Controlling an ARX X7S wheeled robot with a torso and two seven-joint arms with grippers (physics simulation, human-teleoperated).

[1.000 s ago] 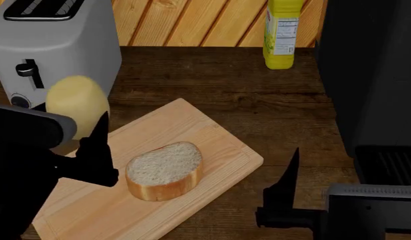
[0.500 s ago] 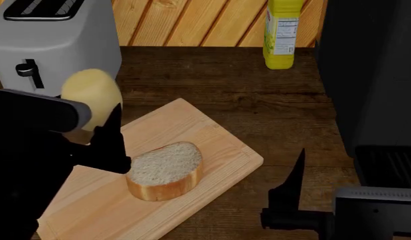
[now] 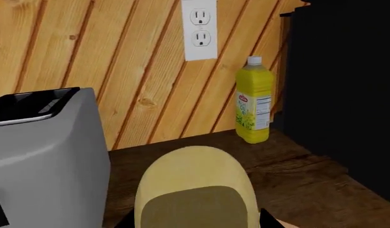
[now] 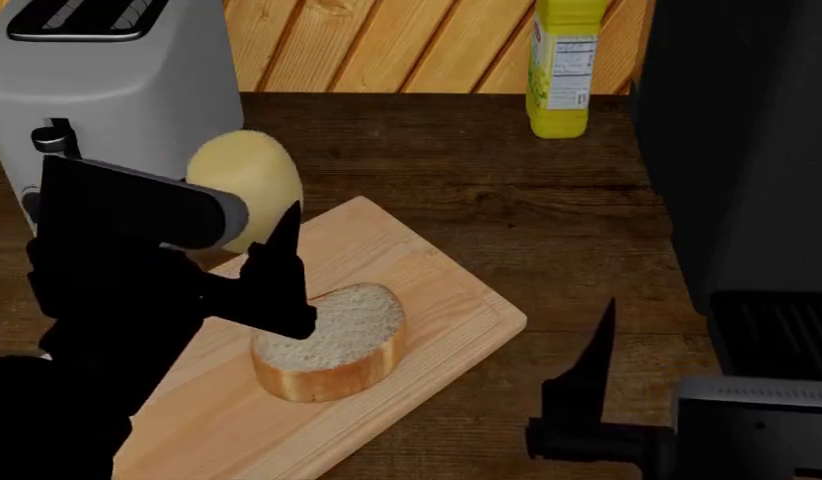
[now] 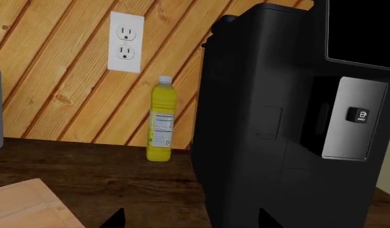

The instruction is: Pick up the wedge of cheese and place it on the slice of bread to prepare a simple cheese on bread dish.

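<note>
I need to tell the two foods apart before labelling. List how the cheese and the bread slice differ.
The cheese is a smooth, pale yellow, egg-like lump; the bread slice is a flat-topped oval with speckled white crumb and golden-brown crust.
The cheese is held up by the left end effector; the bread lies flat on the cutting board.
The cheese looks slightly smaller.
Both are rounded.

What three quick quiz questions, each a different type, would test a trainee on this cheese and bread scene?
1. True or false: the wedge of cheese already rests on the slice of bread.
2. Which gripper holds the cheese: A left, B right?
3. Fill in: the bread lies on the ____.

Key: 1 false, the left gripper holds it above the cutting board. 2 A; the right gripper holds nothing. 3 cutting board.
</note>
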